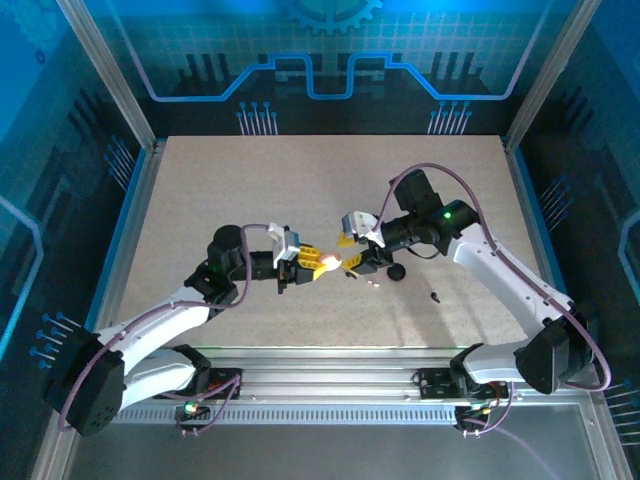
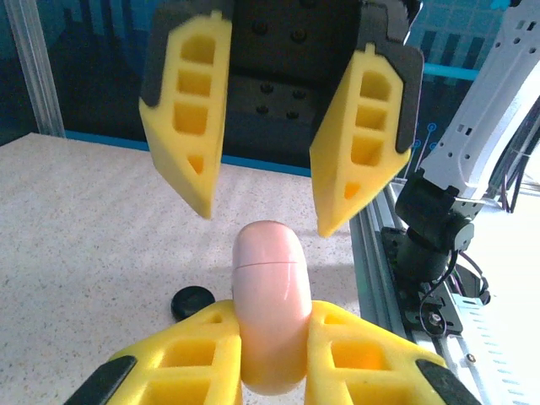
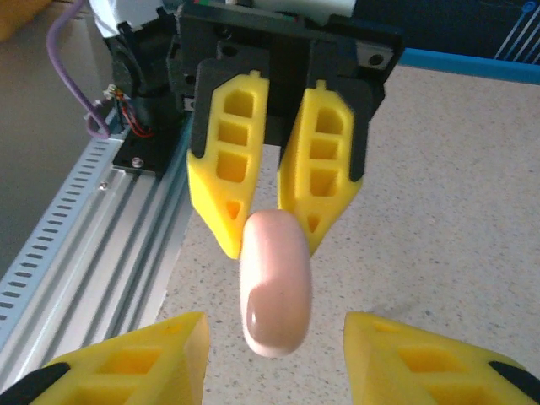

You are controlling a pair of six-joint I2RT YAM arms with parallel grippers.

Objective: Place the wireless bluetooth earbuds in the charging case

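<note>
One pink charging case (image 2: 268, 312), shaped like a capsule with a thin seam around it, is held above the table (image 1: 250, 190) near its middle, in the space where the two arms meet. The seam looks closed. The left gripper (image 3: 274, 242) has its yellow fingers pressed against the two sides of the case, which stands up out of its grip with the rounded end free.

The right gripper (image 1: 347, 254) faces it from the other side. Its fingers are spread, one on each side of the case's free end. They are close to the case but not touching it, and a clear gap shows on both sides in the right wrist view. In the left wrist view the same two fingertips hang just above the rounded top of the case, again apart from it.

On the table to the right of the grippers lies a flat round black disc (image 1: 397, 271). Just to its left is a tiny pale piece (image 1: 375, 285), and further right and nearer the arm bases is a tiny black piece (image 1: 436, 296). Both pieces are too small to make out their shape. They lie apart from the disc and well apart from the case, and neither gripper touches them.
</note>
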